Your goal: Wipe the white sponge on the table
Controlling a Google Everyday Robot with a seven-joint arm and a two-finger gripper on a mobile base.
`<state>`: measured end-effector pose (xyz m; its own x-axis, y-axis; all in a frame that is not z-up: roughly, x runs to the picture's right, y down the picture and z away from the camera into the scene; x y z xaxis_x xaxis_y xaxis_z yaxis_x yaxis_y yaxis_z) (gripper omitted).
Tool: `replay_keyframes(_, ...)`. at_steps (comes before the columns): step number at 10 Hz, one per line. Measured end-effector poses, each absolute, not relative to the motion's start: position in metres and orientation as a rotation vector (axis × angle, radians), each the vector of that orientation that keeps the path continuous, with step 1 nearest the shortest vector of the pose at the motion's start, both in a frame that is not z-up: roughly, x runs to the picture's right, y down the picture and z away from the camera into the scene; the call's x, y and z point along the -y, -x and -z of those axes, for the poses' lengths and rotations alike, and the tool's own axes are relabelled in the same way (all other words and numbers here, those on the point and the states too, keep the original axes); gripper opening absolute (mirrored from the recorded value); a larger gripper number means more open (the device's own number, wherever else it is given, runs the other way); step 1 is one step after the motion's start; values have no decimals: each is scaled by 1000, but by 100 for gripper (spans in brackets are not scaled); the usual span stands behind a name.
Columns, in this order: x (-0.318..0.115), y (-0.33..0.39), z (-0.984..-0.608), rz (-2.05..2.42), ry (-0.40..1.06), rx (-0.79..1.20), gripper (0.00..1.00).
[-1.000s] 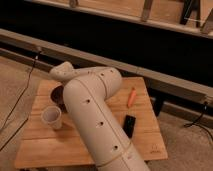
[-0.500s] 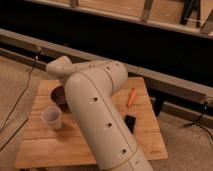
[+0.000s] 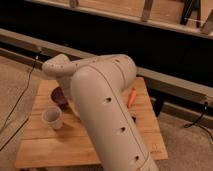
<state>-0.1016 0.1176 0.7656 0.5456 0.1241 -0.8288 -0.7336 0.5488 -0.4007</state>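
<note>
In the camera view the arm (image 3: 107, 105) has swung across and now covers more of the worktop (image 3: 55, 147), close by the cup (image 3: 52, 117) and bowl (image 3: 60, 95). The claw sits out of sight behind it, over the worktop, so I cannot tell whether it is open or closed. The sponge is hidden too, so I cannot tell how far the wiping has got.

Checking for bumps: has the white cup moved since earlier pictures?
No. The white cup stays by the table's left edge; the gripper is hidden behind the arm.
</note>
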Motion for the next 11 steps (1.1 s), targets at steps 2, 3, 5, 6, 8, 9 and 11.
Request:
replay_keyframes(2, -120, 90, -768, -623, 825, -869, 62)
replay_keyframes(3, -116, 92, -769, -656, 813, -859, 62)
replay_keyframes(5, -115, 92, -770, -669, 809, -855, 62)
replay_keyframes(6, -115, 92, -770, -669, 809, -856, 62)
replay_keyframes(8, -115, 92, -770, -669, 809, -856, 62)
replay_keyframes(9, -115, 92, -770, -669, 809, -856, 62)
replay_keyframes(11, -115, 91, -770, -671, 809, -856, 62)
